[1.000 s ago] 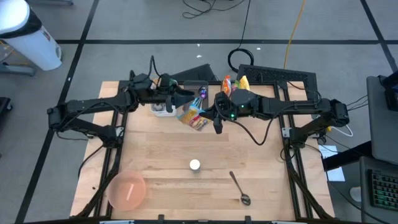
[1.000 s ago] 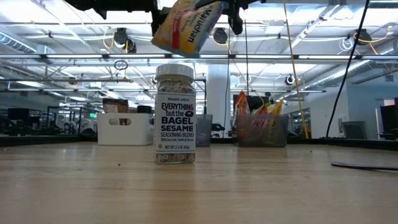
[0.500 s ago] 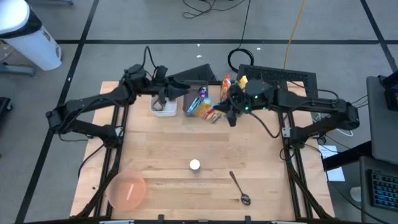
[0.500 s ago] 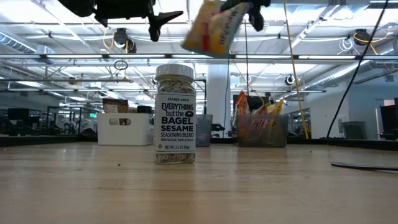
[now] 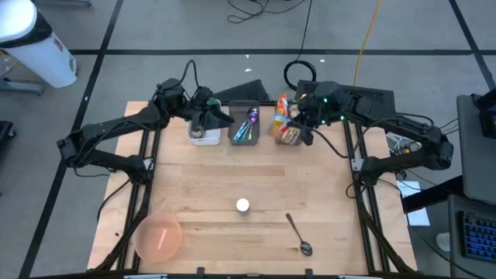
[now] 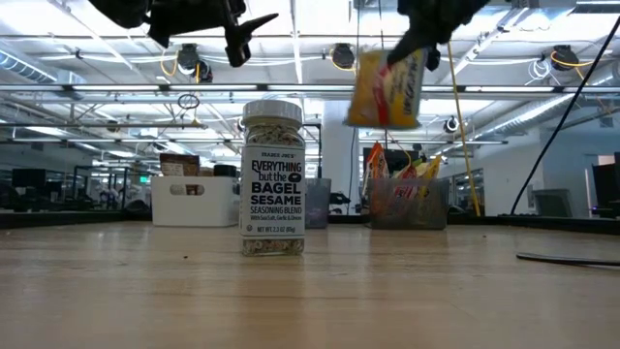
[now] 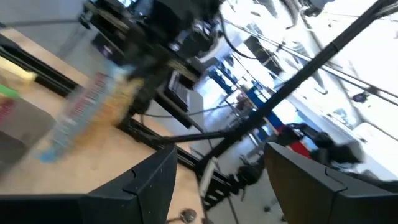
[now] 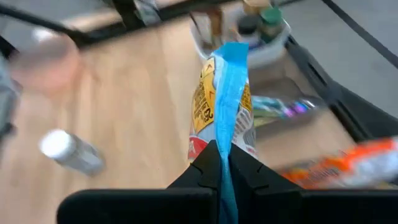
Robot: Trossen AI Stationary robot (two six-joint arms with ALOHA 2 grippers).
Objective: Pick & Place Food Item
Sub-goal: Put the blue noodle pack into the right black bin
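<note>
A yellow and blue noodle packet (image 5: 287,134) (image 6: 386,89) (image 8: 219,99) hangs in the air over the far-right bin of snack bags (image 5: 284,106) (image 6: 407,202). My right gripper (image 5: 304,124) (image 6: 418,50) (image 8: 222,163) is shut on it. My left gripper (image 5: 222,117) (image 6: 248,27) (image 7: 217,180) stands open and level in the air above the white bin (image 5: 203,135), holding nothing. A seasoning jar (image 5: 243,205) (image 6: 272,178) (image 8: 70,152) stands upright on the table's middle. My right gripper pinches the packet's blue sealed end (image 8: 224,144) between its two fingers. The fingers come from the table's right side, slanting downward. The packet is lifted clear and hangs tilted below and ahead of the fingers, edge-on in the right wrist view.
Three bins line the far edge: the white one, a grey one (image 5: 245,129) with coloured items, and the snack one. A pink bowl (image 5: 159,236) sits at the near left, a spoon (image 5: 297,234) at the near right. Bare wood lies between.
My right gripper has swung toward the table's right and far edge, carrying the packet from in front of the grey bin to above the snack bin. My left gripper has drawn back from the packet toward the far left and turned.
</note>
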